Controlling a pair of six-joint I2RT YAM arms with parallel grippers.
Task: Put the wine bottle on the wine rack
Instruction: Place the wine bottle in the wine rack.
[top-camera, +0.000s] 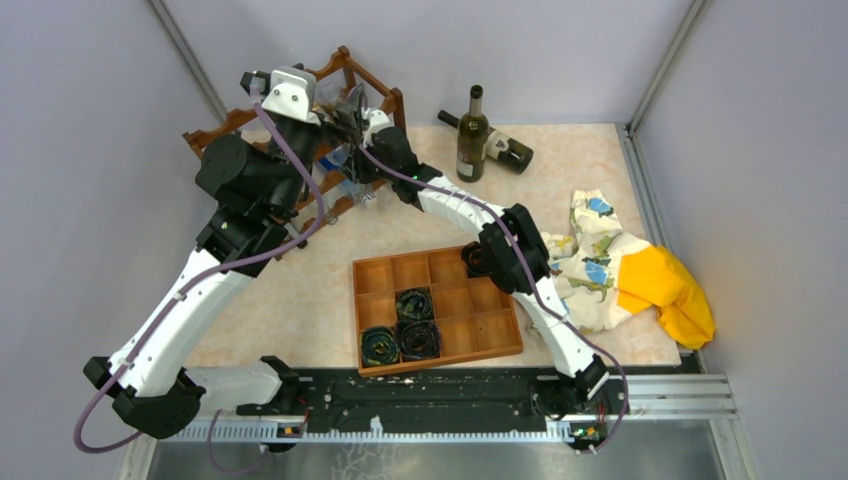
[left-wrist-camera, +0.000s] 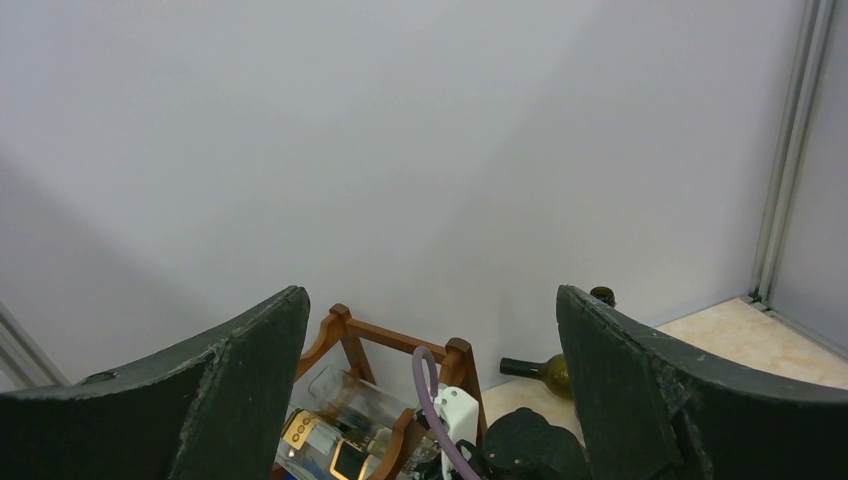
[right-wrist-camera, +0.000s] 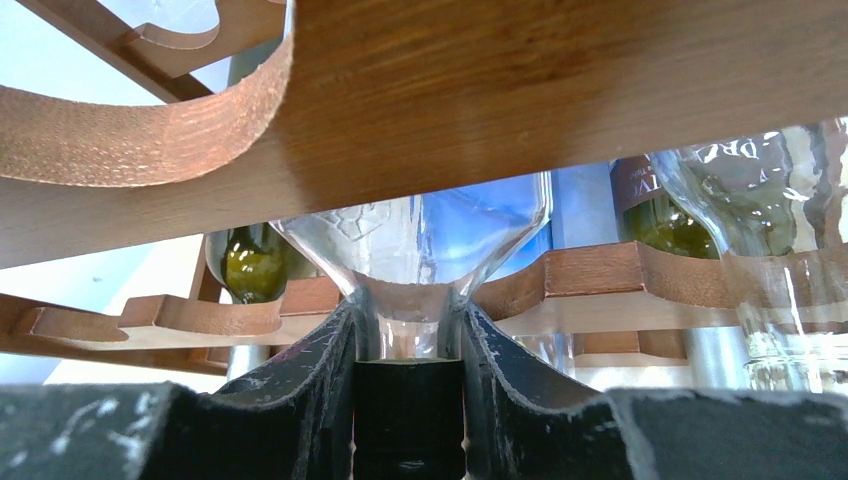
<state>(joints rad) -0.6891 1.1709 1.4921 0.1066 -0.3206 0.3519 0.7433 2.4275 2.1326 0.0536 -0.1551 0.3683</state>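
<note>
The wine rack (top-camera: 215, 128), a dark reddish-brown frame with wavy rails, stands at the back left. In the right wrist view a clear glass wine bottle (right-wrist-camera: 420, 240) with a black cap lies between the rack's rails (right-wrist-camera: 560, 90). My right gripper (right-wrist-camera: 410, 350) is shut on its neck just above the cap. From the top view the right gripper (top-camera: 352, 150) reaches into the rack's right side. My left gripper (left-wrist-camera: 430, 290) hangs open and holding nothing above the rack (left-wrist-camera: 385, 335), facing the back wall. Below it a clear bottle with a gold label (left-wrist-camera: 340, 420) lies in the rack.
A green bottle (top-camera: 472, 135) stands at the back, another (top-camera: 505, 148) lies behind it. Other bottles sit in the rack, one green (right-wrist-camera: 250, 265), one clear (right-wrist-camera: 760, 200). An orange-brown compartment tray (top-camera: 450, 300) holds dark rolls. A patterned cloth (top-camera: 600, 260) and a yellow cloth (top-camera: 670, 290) lie to the right.
</note>
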